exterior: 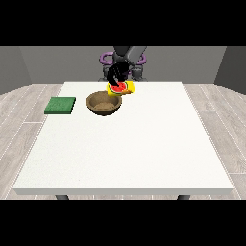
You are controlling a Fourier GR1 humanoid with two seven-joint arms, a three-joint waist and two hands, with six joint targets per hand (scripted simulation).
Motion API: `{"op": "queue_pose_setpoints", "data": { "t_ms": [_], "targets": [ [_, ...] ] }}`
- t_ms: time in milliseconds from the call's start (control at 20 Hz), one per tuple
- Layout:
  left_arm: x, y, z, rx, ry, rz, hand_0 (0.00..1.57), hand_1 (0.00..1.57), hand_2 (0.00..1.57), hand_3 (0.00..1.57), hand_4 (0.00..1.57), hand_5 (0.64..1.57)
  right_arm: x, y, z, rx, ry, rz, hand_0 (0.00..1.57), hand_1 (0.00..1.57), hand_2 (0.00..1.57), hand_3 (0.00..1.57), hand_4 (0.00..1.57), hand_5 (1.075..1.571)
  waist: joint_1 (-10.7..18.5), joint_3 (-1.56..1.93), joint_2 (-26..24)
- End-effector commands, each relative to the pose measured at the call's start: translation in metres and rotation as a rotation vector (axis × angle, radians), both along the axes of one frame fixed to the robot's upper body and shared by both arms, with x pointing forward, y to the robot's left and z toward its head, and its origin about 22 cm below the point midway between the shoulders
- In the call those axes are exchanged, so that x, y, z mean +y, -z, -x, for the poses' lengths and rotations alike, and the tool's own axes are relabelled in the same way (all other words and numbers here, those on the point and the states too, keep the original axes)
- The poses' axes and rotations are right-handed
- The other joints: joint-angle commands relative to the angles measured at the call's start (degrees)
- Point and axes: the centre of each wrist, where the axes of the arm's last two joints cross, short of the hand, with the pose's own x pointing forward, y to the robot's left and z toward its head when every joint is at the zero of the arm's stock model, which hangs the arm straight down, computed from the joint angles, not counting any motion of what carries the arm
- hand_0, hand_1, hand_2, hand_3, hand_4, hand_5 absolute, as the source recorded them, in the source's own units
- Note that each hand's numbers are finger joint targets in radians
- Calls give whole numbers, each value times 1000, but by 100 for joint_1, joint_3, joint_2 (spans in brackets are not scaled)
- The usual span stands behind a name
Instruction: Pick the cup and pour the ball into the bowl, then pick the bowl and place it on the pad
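Note:
A yellow cup with a red watermelon print is tipped on its side just above the far right rim of the brown bowl, the print facing the camera. A small green spot, part of the print, shows at its left edge. A black hand, a little to the view's left of the robot's middle, is curled over the cup from behind. The green pad lies flat on the table to the left of the bowl. No other hand shows.
The white table spreads wide towards the camera and to the right of the bowl. The robot's torso stands behind the far edge. A gap of bare table separates the pad from the bowl.

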Motion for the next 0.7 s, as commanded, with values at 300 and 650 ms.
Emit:
{"op": "queue_pose_setpoints", "data": {
  "t_ms": [300,650],
  "targets": [
    [-14,3,12,59,40,147,1499,1499,1571,1571,1009,1520,-21,26,9,53,80,-2,0,0,0,0,360,1564,474,-14,-253],
    [45,-12,1,20,-130,781,1186,1186,1571,1571,736,1570,-27,25,21,29,109,-16,0,0,0,0,377,1566,674,-40,-218]
  ]
}}
